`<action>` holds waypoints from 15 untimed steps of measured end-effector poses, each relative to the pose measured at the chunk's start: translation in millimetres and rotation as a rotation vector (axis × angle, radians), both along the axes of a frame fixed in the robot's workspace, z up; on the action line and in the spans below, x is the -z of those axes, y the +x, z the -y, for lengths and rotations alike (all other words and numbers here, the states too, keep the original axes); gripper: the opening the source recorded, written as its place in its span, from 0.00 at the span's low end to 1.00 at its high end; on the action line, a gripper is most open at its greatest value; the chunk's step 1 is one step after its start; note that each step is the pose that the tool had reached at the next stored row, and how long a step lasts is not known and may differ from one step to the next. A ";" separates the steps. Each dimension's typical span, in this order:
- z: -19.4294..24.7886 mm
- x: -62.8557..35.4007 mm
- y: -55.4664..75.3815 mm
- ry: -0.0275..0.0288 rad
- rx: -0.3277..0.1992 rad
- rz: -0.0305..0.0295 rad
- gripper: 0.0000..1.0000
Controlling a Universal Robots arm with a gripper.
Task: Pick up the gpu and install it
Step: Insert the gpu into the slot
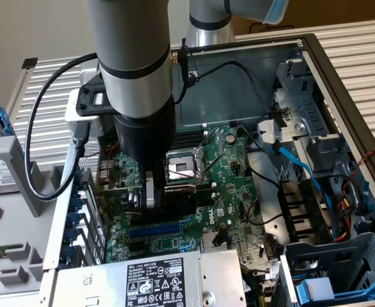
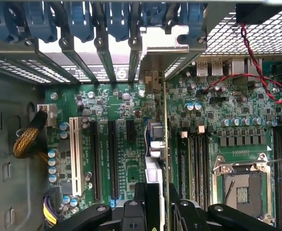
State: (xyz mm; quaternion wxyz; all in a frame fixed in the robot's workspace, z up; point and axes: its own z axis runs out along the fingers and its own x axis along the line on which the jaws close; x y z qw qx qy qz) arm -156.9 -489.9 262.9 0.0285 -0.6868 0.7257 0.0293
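Observation:
The gpu (image 1: 181,199) stands on edge over the large green motherboard (image 1: 235,185), its black shroud showing beside the arm. In the wrist view I see the gpu (image 2: 166,139) edge-on, a thin green board line with its silver end bracket (image 2: 167,45) up against the case's rear slot openings. My gripper (image 1: 160,199) is shut on the card from both sides, and its black fingers (image 2: 143,204) flank the card's edge in the wrist view, gripper (image 2: 161,208). The card sits beside the long black expansion slots (image 2: 113,159). Whether it is seated in a slot I cannot tell.
A CPU socket (image 1: 184,167) lies just beyond the card. The silver power supply (image 1: 168,281) borders the board at the front. Blue and black cables (image 1: 290,157) and a drive cage (image 1: 341,268) crowd the exterior view's right. Blue slot clips (image 2: 83,19) line the rear wall.

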 end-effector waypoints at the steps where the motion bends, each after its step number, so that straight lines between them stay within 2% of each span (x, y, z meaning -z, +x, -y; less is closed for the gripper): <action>1: 0.0 0.4 -0.6 0.0001 0.000 0.0001 0.28; 15: 0.6 5.3 -0.7 0.0001 0.000 0.0009 0.28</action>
